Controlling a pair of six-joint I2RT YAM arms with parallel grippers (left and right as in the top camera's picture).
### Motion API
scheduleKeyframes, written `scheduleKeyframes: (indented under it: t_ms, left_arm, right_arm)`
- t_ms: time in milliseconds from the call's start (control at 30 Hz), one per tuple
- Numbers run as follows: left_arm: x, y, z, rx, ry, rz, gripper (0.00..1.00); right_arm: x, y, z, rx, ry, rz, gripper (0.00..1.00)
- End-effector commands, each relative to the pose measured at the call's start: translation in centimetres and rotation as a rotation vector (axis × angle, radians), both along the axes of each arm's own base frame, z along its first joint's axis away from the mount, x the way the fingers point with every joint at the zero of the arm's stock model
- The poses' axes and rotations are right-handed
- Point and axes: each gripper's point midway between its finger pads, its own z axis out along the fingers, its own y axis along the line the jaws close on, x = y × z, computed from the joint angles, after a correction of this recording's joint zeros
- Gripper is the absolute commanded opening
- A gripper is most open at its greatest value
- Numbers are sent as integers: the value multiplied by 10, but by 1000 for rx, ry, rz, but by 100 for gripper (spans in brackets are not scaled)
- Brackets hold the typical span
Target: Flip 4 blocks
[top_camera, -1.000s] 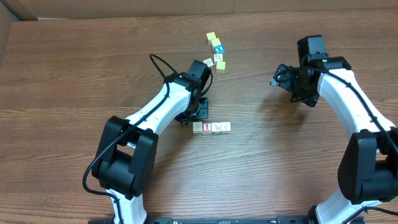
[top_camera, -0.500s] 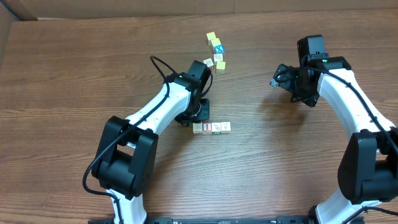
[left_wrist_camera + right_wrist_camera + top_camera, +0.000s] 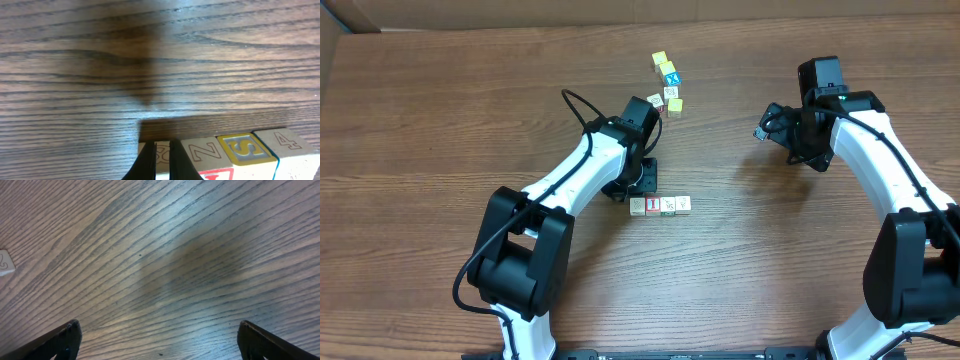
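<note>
Working over the broad wooden surface (image 3: 440,110), I have my two arms on separate jobs. The right arm hangs out to one side above bare wood, well apart from everything, which I judge leaves the left a free path; the right end effector (image 3: 160,339) stands spread wide and holds nothing. The left arm reaches in to the four blocks (image 3: 660,204); they lie in a row, side by side and touching, near the middle of the surface and well apart from the loose cluster of cubes (image 3: 667,82) farther up. Lined up so, I judge, each can be tipped in turn. The left end effector (image 3: 161,150) is pinched shut on nothing. It meets the leftmost block (image 3: 637,204) at the row's end as one blunt point; whether it presses or only touches I cannot tell. A closed tip suits nudging a face over rather than gripping.
</note>
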Motion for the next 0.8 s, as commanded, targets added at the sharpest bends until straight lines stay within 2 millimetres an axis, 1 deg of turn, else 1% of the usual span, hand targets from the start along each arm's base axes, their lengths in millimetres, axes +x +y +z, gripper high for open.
scheduleKeyframes:
  t_ms: [0,100,167,233,333,533,600,767]
  left_arm:
    - [18,4,11,-18,-37,40,4]
    - [30,11,24,-24,-53,67,4]
    - [30,17,30,-17,-38,81,4]
    - [25,23,31,-5,-8,91,4]
    - [6,31,27,28,65,93,4]
    - [-21,33,13,68,146,68,4]
    - [-26,32,7,71,153,62,4]
    - [-29,32,-4,66,152,64,4]
  right_arm:
    - [5,-2,5,-8,-22,-1,100]
    - [5,-2,5,-9,-21,-1,100]
    - [5,-2,5,-8,-21,-1,100]
    - [5,-2,5,-8,-21,-1,100]
    - [5,-2,5,-8,-21,-1,100]
    - [5,-2,5,-8,-21,-1,100]
    - [5,-2,5,-8,-21,-1,100]
    - [5,-2,5,-8,-21,0,100]
